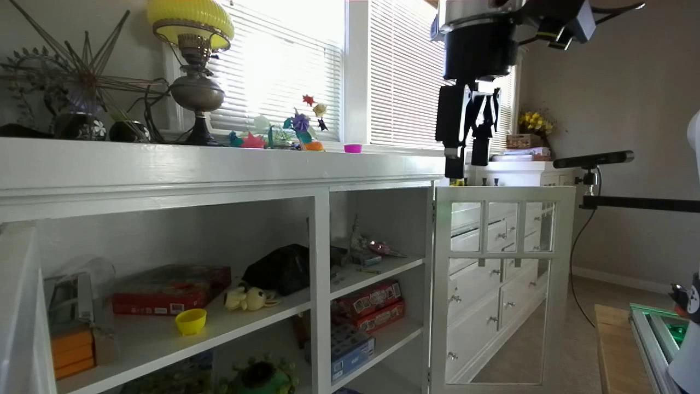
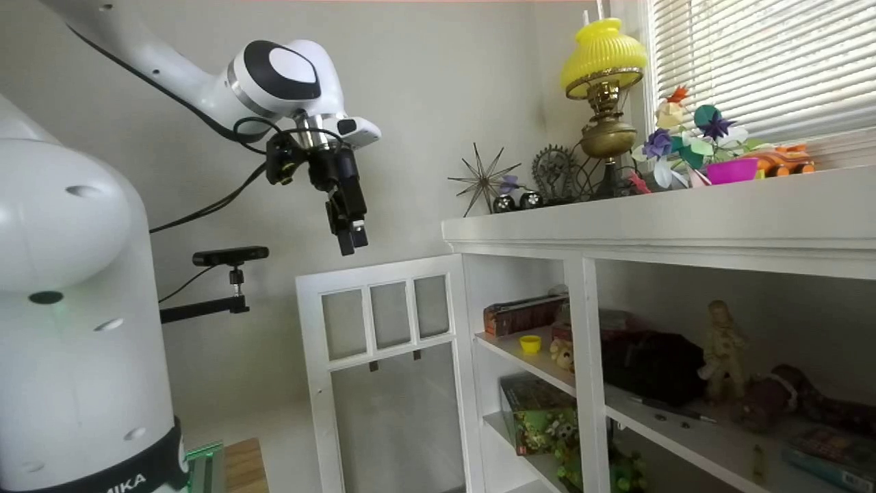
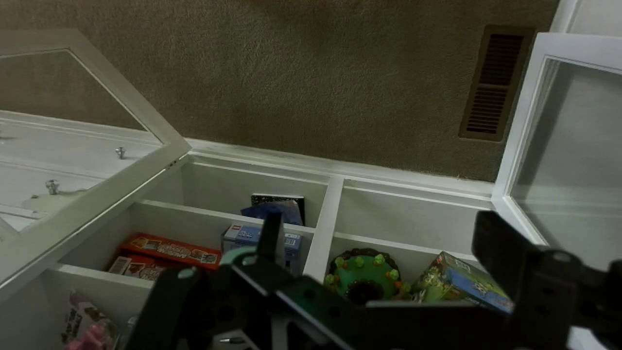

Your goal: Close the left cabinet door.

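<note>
The left cabinet door is a white frame with glass panes and three upper columns. It stands open, swung out from the cabinet front in an exterior view (image 2: 391,352). It shows nearly edge-on at the far left in an exterior view (image 1: 23,306) and at the right in the wrist view (image 3: 522,141). My gripper hangs pointing down in both exterior views (image 1: 467,164) (image 2: 352,244), in front of the cabinet and apart from the door. In the wrist view its fingers (image 3: 379,226) are spread wide with nothing between them.
The other paned door (image 1: 497,255) also stands open. Shelves hold boxes, a yellow cup (image 1: 191,322) and toys. A countertop (image 1: 219,164) bears a yellow lamp (image 2: 605,55) and paper flowers. A camera on a bracket (image 2: 231,256) stands near the robot.
</note>
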Controlling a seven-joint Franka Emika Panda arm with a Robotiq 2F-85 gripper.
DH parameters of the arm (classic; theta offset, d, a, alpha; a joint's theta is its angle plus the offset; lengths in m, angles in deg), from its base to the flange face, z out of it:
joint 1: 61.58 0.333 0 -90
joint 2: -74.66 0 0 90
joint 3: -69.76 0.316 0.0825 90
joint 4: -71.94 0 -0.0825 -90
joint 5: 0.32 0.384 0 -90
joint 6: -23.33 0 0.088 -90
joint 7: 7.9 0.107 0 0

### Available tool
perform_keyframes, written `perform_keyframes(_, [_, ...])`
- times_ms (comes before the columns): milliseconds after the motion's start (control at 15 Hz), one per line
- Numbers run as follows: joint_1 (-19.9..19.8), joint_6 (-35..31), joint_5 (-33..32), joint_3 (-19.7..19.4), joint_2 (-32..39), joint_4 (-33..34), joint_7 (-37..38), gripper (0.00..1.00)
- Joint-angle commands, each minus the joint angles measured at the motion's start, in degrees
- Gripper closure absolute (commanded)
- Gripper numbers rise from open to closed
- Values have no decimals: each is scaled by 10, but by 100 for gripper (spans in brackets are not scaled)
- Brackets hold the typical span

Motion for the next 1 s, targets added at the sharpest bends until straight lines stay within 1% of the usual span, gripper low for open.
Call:
perform_keyframes(0, [10,-22,-3,-4,23,6,-1,0])
perform_keyframes(67, [14,-42,1,-3,37,10,-9,0])
perform_keyframes(200, [30,-102,16,-6,72,21,-26,0])
perform_keyframes(267, [42,-141,28,-10,99,32,-36,0])
perform_keyframes(467, [74,-217,56,-21,160,61,-59,0])
perform_keyframes(600, [96,-238,84,-30,199,85,-71,0])
perform_keyframes(733, [123,-242,122,-41,230,110,-95,0])
perform_keyframes(933, [142,-237,157,-44,272,149,-125,0])
